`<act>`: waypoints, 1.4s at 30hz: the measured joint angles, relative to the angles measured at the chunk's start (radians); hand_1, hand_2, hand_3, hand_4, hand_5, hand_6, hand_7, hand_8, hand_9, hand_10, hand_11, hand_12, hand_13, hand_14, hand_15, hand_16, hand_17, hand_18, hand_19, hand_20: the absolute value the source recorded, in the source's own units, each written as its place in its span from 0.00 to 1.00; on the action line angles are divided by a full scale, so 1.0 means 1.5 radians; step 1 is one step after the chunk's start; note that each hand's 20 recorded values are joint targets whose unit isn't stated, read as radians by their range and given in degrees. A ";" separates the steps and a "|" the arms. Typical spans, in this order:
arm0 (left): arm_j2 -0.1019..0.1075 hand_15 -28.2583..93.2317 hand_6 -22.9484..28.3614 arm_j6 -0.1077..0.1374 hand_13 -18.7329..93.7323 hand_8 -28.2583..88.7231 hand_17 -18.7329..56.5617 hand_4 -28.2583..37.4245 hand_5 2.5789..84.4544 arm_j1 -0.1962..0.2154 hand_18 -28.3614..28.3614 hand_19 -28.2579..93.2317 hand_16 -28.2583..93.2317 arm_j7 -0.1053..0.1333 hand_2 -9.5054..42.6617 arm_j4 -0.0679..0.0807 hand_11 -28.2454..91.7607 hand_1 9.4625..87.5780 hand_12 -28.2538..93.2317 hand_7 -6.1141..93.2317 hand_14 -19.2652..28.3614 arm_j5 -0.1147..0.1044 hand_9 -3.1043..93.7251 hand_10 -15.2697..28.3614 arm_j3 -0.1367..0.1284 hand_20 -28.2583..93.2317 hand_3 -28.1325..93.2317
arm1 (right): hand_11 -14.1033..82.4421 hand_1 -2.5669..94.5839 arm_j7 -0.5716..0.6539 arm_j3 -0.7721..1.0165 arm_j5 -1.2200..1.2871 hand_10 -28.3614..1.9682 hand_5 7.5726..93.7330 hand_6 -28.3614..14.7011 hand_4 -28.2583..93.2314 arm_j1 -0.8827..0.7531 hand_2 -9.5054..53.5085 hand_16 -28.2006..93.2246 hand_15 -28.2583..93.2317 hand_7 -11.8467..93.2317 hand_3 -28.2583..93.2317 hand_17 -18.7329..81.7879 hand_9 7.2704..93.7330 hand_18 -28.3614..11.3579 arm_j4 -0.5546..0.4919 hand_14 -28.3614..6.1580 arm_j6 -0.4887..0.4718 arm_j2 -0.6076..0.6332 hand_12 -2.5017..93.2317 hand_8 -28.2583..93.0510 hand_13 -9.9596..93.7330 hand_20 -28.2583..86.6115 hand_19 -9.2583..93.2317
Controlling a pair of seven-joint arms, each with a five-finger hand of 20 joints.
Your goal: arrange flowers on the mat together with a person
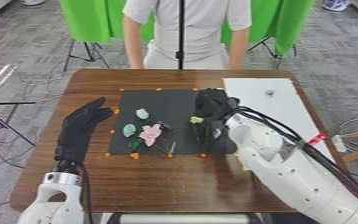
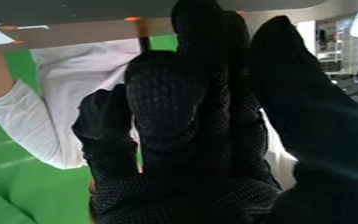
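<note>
The black mat (image 1: 177, 100) lies on the table. On its left half are a pink flower (image 1: 150, 134), a pale blue flower (image 1: 142, 114), another pale blue flower (image 1: 129, 130) and green leaves (image 1: 135, 144). My right hand (image 1: 213, 104) is over the mat's right half, just beside a yellow flower (image 1: 196, 119), and covers part of what lies there. In the right wrist view my right hand (image 2: 193, 150) has its fingers loosely extended, the thumb apart, nothing visible between them. Off the mat's left edge, my left hand (image 1: 82, 124) is partly closed with bent fingers.
A white sheet (image 1: 286, 112) lies along the table's right side, with a small pale item (image 1: 270, 93) on it. Orange marks surround the mat. A person stands at the table's far edge, arms hanging down. The brown table (image 1: 87, 185) extends in front of the mat.
</note>
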 measured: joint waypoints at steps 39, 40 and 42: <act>-0.006 0.39 0.51 -0.012 0.50 0.20 0.32 0.14 0.58 0.002 0.70 0.26 0.26 0.000 0.17 0.000 0.41 0.21 0.37 0.20 0.79 0.003 0.53 0.68 0.003 0.37 0.78 | 0.19 0.06 -0.303 0.575 0.755 0.50 0.35 0.69 0.09 -0.576 0.21 0.33 0.30 0.19 0.89 0.37 0.38 0.37 -0.331 0.54 -0.029 -0.309 0.15 0.17 0.37 0.48 0.12; -0.006 0.39 0.51 -0.012 0.50 0.20 0.32 0.14 0.58 0.002 0.70 0.26 0.26 0.000 0.17 0.000 0.41 0.21 0.37 0.20 0.79 0.004 0.53 0.68 0.003 0.37 0.78 | 0.19 0.06 -0.304 0.575 0.777 0.50 0.35 0.69 0.09 -0.596 0.21 0.33 0.30 0.19 0.89 0.37 0.39 0.37 -0.331 0.54 -0.027 -0.311 0.15 0.17 0.37 0.48 0.12; -0.006 0.39 0.51 -0.012 0.50 0.20 0.32 0.14 0.58 0.002 0.70 0.26 0.26 0.000 0.17 0.000 0.41 0.20 0.37 0.20 0.79 0.006 0.53 0.68 0.004 0.37 0.78 | 0.19 0.06 -0.307 0.575 0.807 0.50 0.35 0.69 0.09 -0.627 0.21 0.33 0.30 0.19 0.89 0.37 0.39 0.37 -0.330 0.54 -0.024 -0.312 0.15 0.16 0.37 0.48 0.12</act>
